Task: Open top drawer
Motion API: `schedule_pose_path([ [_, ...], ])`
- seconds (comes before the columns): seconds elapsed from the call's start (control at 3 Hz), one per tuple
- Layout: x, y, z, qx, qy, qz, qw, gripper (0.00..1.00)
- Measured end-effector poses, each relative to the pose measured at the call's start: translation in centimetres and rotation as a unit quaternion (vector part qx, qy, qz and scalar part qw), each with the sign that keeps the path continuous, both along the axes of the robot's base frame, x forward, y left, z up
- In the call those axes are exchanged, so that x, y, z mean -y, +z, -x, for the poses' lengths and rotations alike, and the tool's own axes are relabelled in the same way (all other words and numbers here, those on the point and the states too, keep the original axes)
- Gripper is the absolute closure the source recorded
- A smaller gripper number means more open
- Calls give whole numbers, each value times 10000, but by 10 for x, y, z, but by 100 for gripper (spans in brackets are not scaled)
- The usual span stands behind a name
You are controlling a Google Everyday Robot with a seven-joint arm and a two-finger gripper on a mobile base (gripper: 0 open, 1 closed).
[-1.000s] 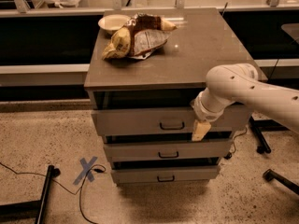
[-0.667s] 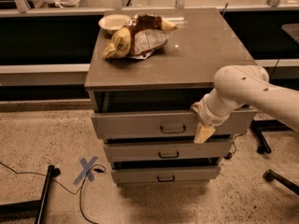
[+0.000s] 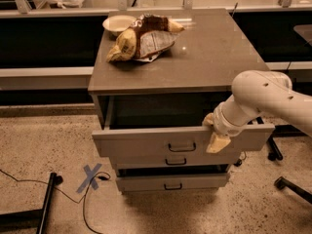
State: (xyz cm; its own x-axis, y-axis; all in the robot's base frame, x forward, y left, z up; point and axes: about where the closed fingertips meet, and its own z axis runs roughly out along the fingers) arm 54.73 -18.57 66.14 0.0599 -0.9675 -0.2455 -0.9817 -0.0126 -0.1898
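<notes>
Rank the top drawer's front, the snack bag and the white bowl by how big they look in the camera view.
1. The top drawer front, widest by far, though also nearest the camera.
2. The snack bag, clearly smaller.
3. The white bowl, partly hidden behind the bag.
The gripper is at the drawer front's right part, by its upper edge.

**Top drawer stands out from the cabinet**

The top drawer (image 3: 141,143) juts forward of the cabinet, with a dark gap behind its front panel. Nothing touches its loop handle (image 3: 182,146). The end effector (image 3: 217,141) sits at the panel's upper right edge, on a white arm (image 3: 263,94) reaching in from the right. A middle drawer (image 3: 146,162) and a bottom drawer (image 3: 146,183) lie below. On the surface (image 3: 214,57) rest a bowl (image 3: 118,23) and a crumpled snack bag (image 3: 144,40).
</notes>
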Motion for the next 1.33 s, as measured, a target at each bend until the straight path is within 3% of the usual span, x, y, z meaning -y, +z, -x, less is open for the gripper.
schedule_pose_path([
  [0.33,0,0,0,0,0,-1,10000,42],
  [0.67,5,10,25,-91,104,-209,9997,23],
  [1.0,4,10,24,-92,106,-209,9997,0],
  [1.33,4,10,24,-94,105,-209,9997,0],
])
